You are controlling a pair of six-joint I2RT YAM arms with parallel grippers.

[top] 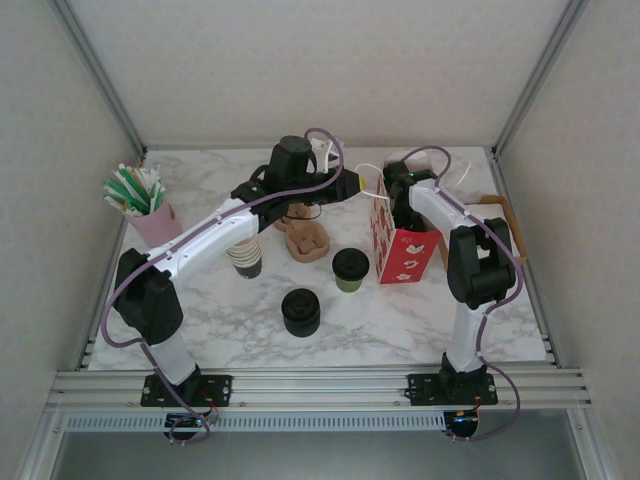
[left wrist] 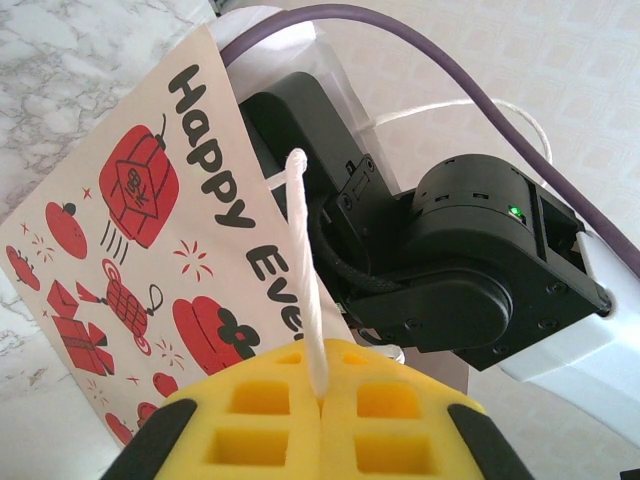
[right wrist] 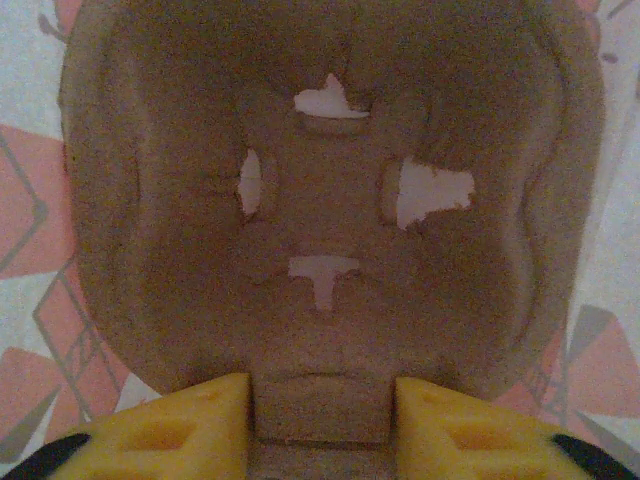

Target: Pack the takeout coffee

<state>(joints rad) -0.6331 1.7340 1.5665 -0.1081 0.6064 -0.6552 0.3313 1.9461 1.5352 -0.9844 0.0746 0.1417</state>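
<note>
The takeout coffee (top: pixel 350 268), a greenish cup with a black lid, stands upright on the marble table just left of a red-and-white gift bag (top: pixel 403 250). My left gripper (left wrist: pixel 322 395) is shut on the bag's white handle cord (left wrist: pixel 305 260), holding it up beside the bag's printed side (left wrist: pixel 130 250). At the bag's upper left corner sits that same gripper (top: pixel 352 186). The right arm (top: pixel 440 215) reaches down into the bag. Inside it, my right gripper (right wrist: pixel 322 420) has its fingers apart on either side of a tab of a brown pulp cup carrier (right wrist: pixel 320 200).
A second brown carrier (top: pixel 305 240) lies left of the coffee. A stack of black lids (top: pixel 300 312) stands nearer the front, and a stack of lidless cups (top: pixel 245 258) sits under the left arm. A pink cup of straws (top: pixel 145 205) is at the far left.
</note>
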